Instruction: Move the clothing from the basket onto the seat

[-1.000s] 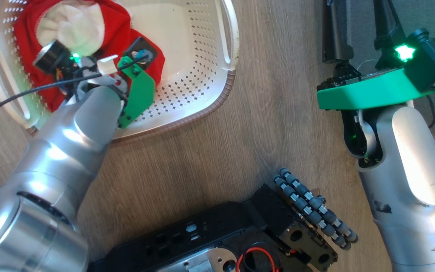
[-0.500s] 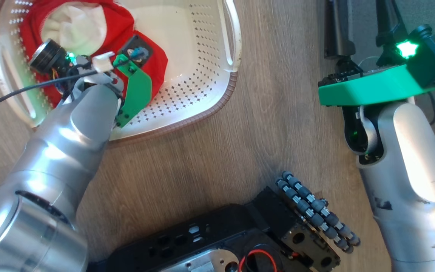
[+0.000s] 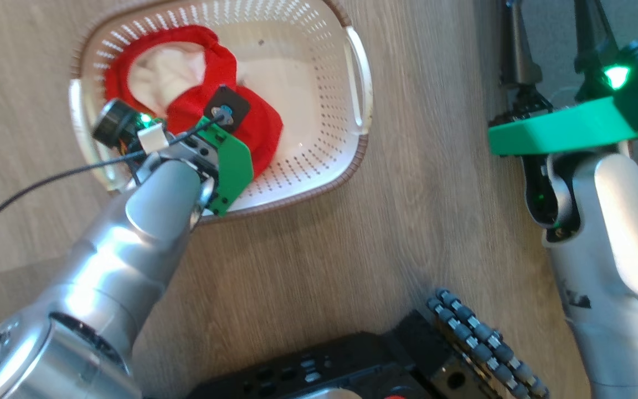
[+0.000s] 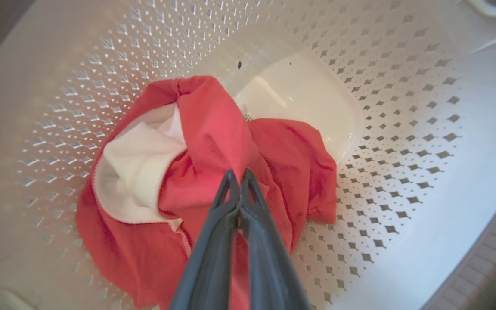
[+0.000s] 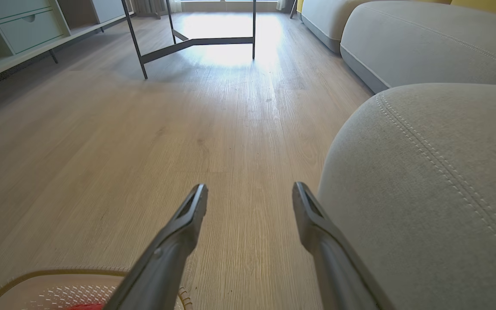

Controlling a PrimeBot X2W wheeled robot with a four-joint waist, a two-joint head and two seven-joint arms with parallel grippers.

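1. Against the earlier pictures the whole head view has shifted, which is the camera moving. The basket (image 3: 330, 166) now sits mostly in frame on the floor (image 3: 363, 260), and nothing shows that it slid. The left arm's wrist stays over the same heap inside it.
2. The left gripper (image 4: 239, 174) is closed, pinching a fold of the clothing (image 4: 213, 125). The red fabric rises in a ridge to the fingertips. The rest lies on the basket's bottom towards its left side, with a white lining patch showing.
3. Judged from this, the grasp is made and the lift is the step in hand. All the clothing is still in the basket and none is on the seat (image 5: 424, 193).
4. The right gripper (image 5: 250, 193) is open and empty. It hangs over the floor just beside the seat's rounded, stitched corner, far right of the basket.
5. Bare floor lies between basket and seat. The hanging cloth must clear the basket's right wall and handle, and a trailing hem could catch there.
6. The right arm stands close to the seat's edge, so it may crowd the drop.
7. The robot's black base (image 3: 324, 371) sits near. A dark metal frame (image 5: 196, 41), a low cabinet (image 5: 20, 26) and a second cushion (image 5: 424, 38) stand far off, well apart from the work.
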